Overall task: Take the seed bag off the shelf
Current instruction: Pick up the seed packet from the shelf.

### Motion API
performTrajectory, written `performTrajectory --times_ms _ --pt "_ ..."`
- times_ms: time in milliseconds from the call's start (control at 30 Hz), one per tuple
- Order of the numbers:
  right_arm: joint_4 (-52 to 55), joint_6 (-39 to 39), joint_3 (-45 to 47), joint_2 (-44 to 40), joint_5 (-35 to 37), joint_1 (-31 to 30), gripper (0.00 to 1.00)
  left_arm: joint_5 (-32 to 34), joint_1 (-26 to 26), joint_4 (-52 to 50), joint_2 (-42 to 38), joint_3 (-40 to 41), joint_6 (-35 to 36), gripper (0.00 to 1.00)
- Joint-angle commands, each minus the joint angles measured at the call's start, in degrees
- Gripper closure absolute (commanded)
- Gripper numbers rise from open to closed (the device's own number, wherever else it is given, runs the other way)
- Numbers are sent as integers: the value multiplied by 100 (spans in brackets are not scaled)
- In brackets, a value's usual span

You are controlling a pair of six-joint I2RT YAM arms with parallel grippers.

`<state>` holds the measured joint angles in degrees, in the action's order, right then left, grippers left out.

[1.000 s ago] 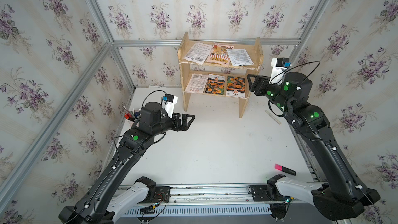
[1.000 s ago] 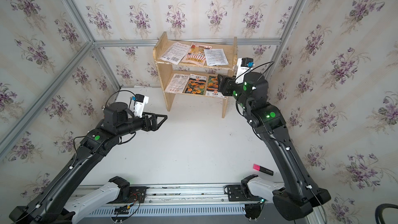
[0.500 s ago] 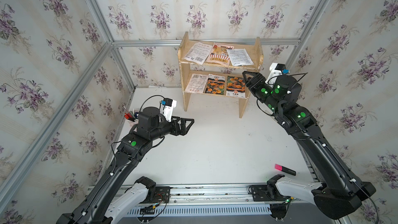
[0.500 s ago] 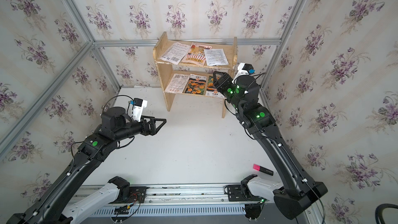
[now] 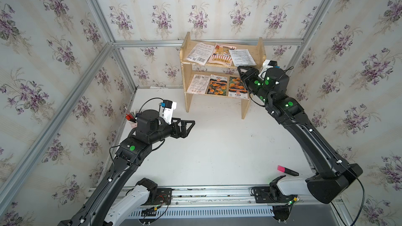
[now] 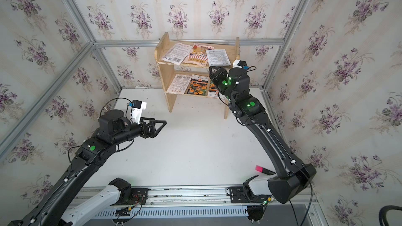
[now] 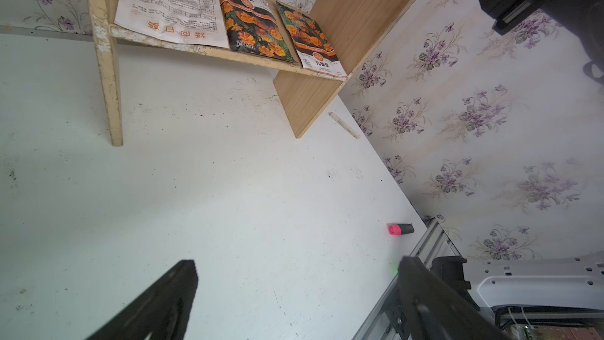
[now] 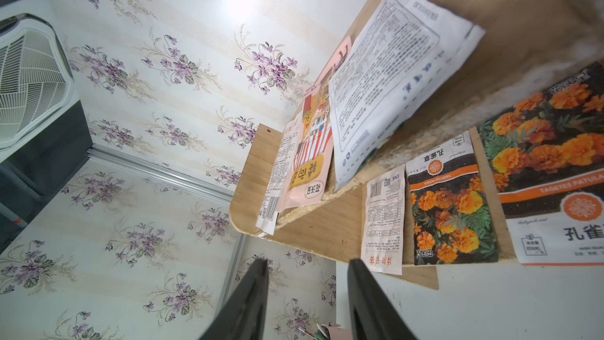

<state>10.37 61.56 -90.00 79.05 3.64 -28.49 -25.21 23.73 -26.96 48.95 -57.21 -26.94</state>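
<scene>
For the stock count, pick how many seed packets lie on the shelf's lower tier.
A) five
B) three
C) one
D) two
B: on the lower tier of the shelf lie a white printed packet, a marigold packet beside it, and a second marigold packet at the end, side by side.

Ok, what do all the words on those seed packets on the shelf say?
"TAGETES PATULA": orange band on the end marigold bag, lower tier of the shelf.
"孔雀": same bag, rest cut off by the picture edge.
"孔雀草": middle marigold bag.
"矮向日葵": white bag beside it.
Fine print on every bag: too small to read.
</scene>
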Motion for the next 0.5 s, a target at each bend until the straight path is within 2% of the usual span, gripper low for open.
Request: performTrajectory --times_ms 0,467 --pt "-281 158 -82 101 81 1 57 101 0 9 -36 -27 20 0" --pt "-341 339 -220 435 248 6 62 306 0 -98 -78 -10 57 0"
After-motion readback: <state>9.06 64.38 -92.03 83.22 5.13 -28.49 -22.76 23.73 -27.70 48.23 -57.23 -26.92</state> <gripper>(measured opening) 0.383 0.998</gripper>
